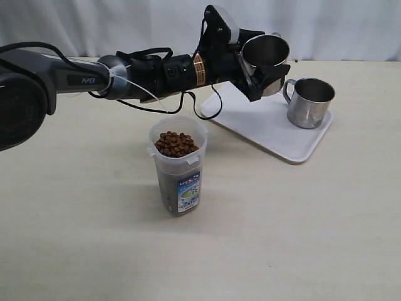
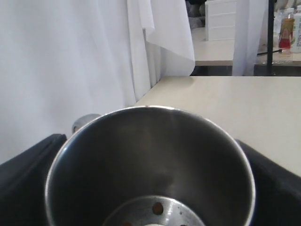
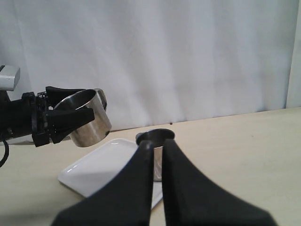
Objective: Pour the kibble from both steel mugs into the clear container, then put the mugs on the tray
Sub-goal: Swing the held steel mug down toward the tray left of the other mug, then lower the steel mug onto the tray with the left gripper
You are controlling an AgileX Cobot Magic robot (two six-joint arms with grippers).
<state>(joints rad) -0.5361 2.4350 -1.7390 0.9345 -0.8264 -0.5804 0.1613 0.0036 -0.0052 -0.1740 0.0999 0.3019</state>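
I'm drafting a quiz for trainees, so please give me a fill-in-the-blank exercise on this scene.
One shiny stainless-steel mug is held aloft by the robot's ____ arm. The other steel mug stands upright on the flat white ____. The tall clear plastic container holds reddish-brown ____. The right gripper is ____.
Missing: left, tray, kibble, shut.

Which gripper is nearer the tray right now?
Left. The left gripper holds a steel mug just above the tray; the right gripper, jaws shut, sits back from it, outside the exterior view.
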